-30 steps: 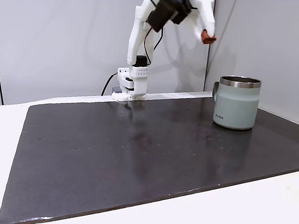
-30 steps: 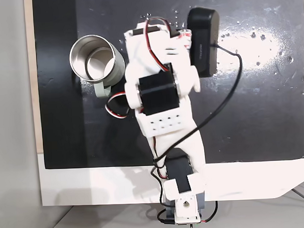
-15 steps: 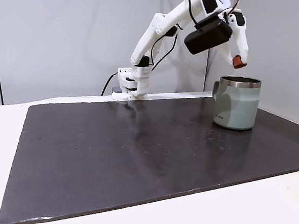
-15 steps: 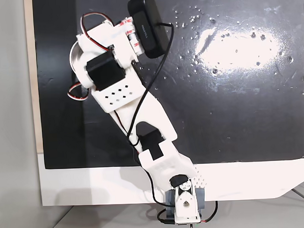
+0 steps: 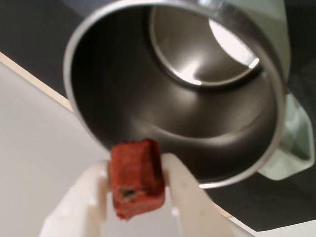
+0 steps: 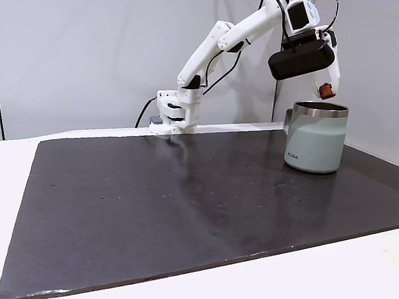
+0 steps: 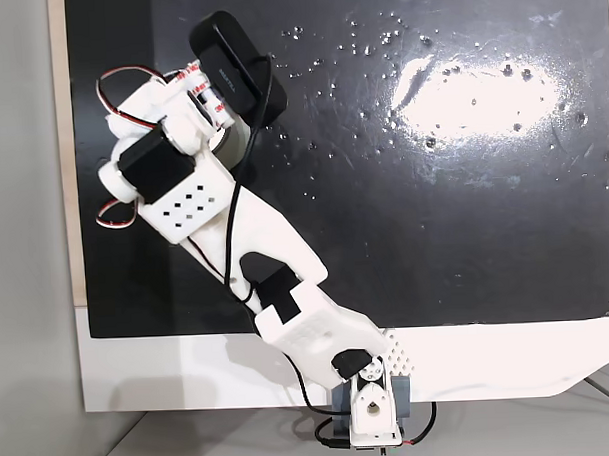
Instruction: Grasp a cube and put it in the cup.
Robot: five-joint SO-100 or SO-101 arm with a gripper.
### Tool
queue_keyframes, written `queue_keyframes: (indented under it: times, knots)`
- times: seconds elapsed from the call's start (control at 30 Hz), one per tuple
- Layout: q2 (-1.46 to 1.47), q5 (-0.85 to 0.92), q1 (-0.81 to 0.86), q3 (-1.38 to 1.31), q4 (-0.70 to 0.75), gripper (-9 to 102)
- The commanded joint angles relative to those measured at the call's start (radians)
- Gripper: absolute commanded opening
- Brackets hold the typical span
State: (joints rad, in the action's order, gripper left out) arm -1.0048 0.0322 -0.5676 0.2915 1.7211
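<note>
Pinching the cube [image 5: 136,177] between both fingers [image 5: 185,197] of the gripper [image 6: 326,89], holding it just above the cup [image 6: 315,138] rim, near its edge. Looking light, slightly crumbly and irregular, probably easy to tilt or slip; gripping across its two flat sides, as now, seeming best. Hanging over the steel rim rather than mid-opening in the wrist view, so possibly bouncing off on release.

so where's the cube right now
The cube is pinched in the gripper, low in the wrist view; in a fixed view it hangs just above the cup's steel rim.
</note>
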Motion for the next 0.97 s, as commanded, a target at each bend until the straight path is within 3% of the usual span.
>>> queue_keyframes:
  times: [0.0,0.2,0.93]
  knots:
    - [-0.057,0.008,-0.006,-0.02,0.012,7]
    - [-0.077,0.008,-0.002,-0.015,0.046,24]
    - [-0.175,0.02,-0.014,0.075,0.046,23]
